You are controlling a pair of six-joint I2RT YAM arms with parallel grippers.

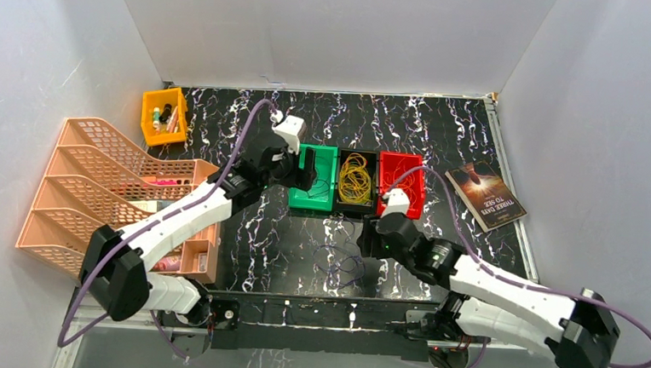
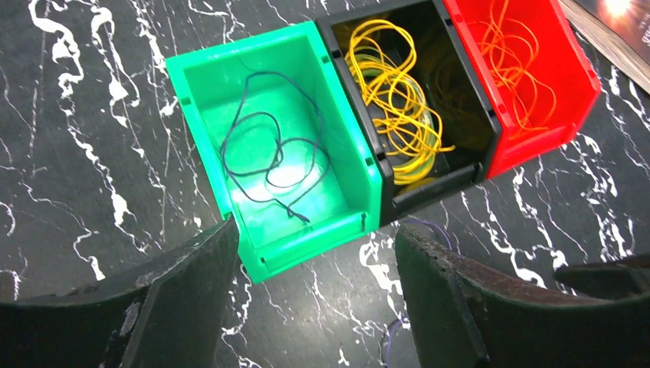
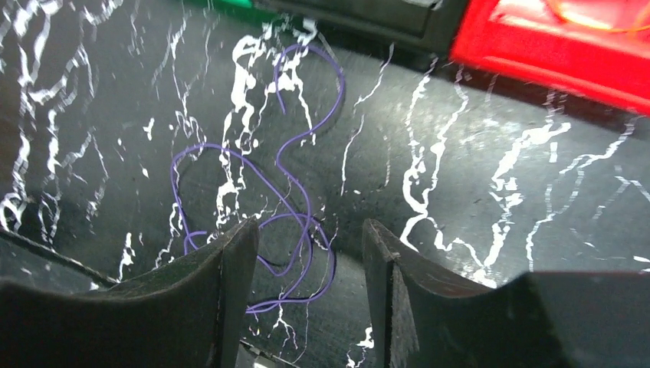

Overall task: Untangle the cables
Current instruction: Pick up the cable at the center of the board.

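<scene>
Three bins stand in a row. A dark blue cable [image 2: 268, 153] lies coiled in the green bin [image 2: 349, 138]. The black bin [image 2: 467, 115] holds yellow cables [image 2: 395, 100], and orange cables [image 2: 521, 61] fill the red bin [image 2: 567, 123]. My left gripper [image 2: 314, 249] hovers open and empty over the green bin's left edge, also seen from above [image 1: 296, 169]. A loose purple cable [image 3: 295, 192] sprawls on the marble table in front of the bins [image 1: 340, 262]. My right gripper [image 3: 310, 249] is open just above it, with strands running between the fingers.
A peach file rack [image 1: 91, 187] stands at the left with a small orange bin [image 1: 164, 116] of odds and ends behind it. A book [image 1: 485, 196] lies right of the red bin. White walls close in the table on three sides.
</scene>
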